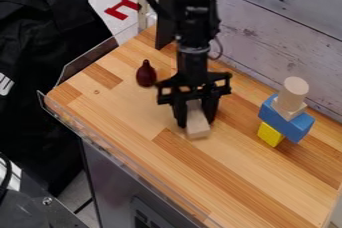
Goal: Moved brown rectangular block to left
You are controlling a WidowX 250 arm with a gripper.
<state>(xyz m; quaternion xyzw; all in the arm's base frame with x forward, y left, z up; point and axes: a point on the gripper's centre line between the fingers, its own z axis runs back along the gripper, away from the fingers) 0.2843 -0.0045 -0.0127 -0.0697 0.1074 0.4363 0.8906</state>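
Bounded toward the lower left by a transparent rim (127, 166), and along the upper right by a wall of grey-white planks (270, 29). Between the block and the transparent rim, a broad strip of bare wood; to the right, a wide gap before the stack near the wall. To the upper left of the block, nearer than the stack, a dark red pear-shaped object (146, 75), set apart from the gripper (196, 120).

At the centre, pointing downward beneath the black arm (193, 32): the gripper, parted only to the width of a pale brown rectangular block (198, 128) and pinching it — one finger along each long side, with no visible gap. Lying lengthwise between them, with one end protruding toward the lower part of the view.

Below, a countertop (267, 172) of light and darker wood strips. At the right, a stack in ascending order: yellow block (270, 134), blue block (299, 125), pale block (287, 107), and pale cylinder (294, 90), upright on top. Behind the arm, a dark upright panel (163, 31); beyond the counter's upper left, a red angular object (123, 9). Along the left — black fabric (50, 42); under the counter, a grey cabinet front (117, 177).
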